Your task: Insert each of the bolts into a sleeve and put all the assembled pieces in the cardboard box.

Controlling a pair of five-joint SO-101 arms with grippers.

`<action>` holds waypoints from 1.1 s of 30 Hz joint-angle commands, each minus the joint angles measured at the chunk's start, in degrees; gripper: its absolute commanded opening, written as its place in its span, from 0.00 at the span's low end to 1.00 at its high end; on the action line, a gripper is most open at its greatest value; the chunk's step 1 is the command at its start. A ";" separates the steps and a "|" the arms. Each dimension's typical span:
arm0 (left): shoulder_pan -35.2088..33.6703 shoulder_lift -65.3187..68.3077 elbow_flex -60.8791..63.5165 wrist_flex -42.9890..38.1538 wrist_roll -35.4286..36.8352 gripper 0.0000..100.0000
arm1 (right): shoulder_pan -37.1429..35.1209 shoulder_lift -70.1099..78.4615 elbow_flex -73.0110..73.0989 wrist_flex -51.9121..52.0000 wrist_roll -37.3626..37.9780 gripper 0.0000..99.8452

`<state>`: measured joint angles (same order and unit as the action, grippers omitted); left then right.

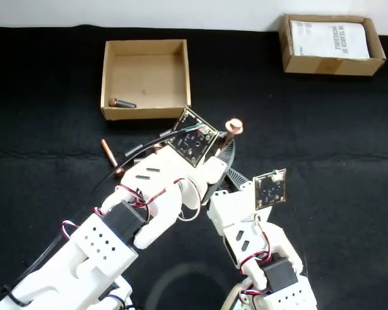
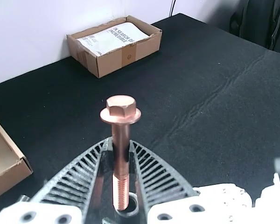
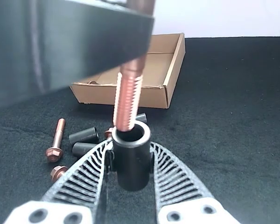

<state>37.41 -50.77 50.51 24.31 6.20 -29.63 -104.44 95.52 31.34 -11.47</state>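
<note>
My left gripper point(image 2: 120, 154) is clamped on the copper bolt point(image 2: 121, 114) partway down its shank, head up, so the threaded end hangs free below the grip. Right under it, my right gripper point(image 3: 130, 161) is squeezing a black sleeve point(image 3: 131, 151) upright with the bore facing up, so the two line up like peg and hole. The bolt's tip sits right at the sleeve's mouth, maybe barely inside. It leans a touch toward one side of the rim, so I reckon it wants a little straightening before I push down.

Just past the right gripper are loose bolts point(image 3: 56, 140) and spare sleeves point(image 3: 84, 136) lying on the black mat point(image 3: 233, 116). Beyond them is the cardboard box point(image 3: 130, 95), with one finished piece point(image 1: 121, 103) in it.
</note>
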 commanded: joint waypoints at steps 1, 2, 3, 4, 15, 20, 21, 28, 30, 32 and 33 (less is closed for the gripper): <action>0.75 -1.36 -0.40 -1.23 0.18 0.01 | 0.66 -0.57 0.48 -1.27 0.62 0.01; 1.27 -1.27 -0.40 -1.23 1.32 0.01 | 0.66 -0.57 0.48 -1.27 0.62 0.01; 1.63 -1.36 -0.40 -1.23 2.99 0.01 | 0.66 -0.57 0.48 -1.27 0.62 0.01; 1.98 -1.45 -0.40 -1.14 4.75 0.01 | 0.66 -0.57 0.48 -1.27 0.62 0.01; 2.07 -1.54 2.24 -1.14 7.21 0.01 | 3.65 -0.57 0.31 -1.27 0.62 0.01; 0.04 -1.19 -3.47 -3.96 5.54 0.01 | 4.00 -0.57 0.57 -1.27 0.62 0.01; 0.22 -1.10 -5.49 -3.96 4.40 0.01 | 3.91 -0.57 0.57 -1.27 0.62 0.01; 0.31 -1.01 -14.37 0.09 3.16 0.01 | 3.82 -0.57 0.31 -1.27 0.62 0.01; 0.31 -1.01 -13.14 0.26 3.43 0.01 | 3.82 -0.57 0.13 -1.27 0.62 0.01; 0.31 -1.01 -11.38 0.26 3.52 0.01 | 3.82 -0.57 0.04 -1.27 0.62 0.01; 0.31 -1.01 -10.59 0.18 3.52 0.01 | 3.82 -0.57 0.04 -1.27 0.62 0.01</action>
<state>38.11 -50.77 39.87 24.31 9.71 -26.29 -104.44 95.52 31.34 -11.47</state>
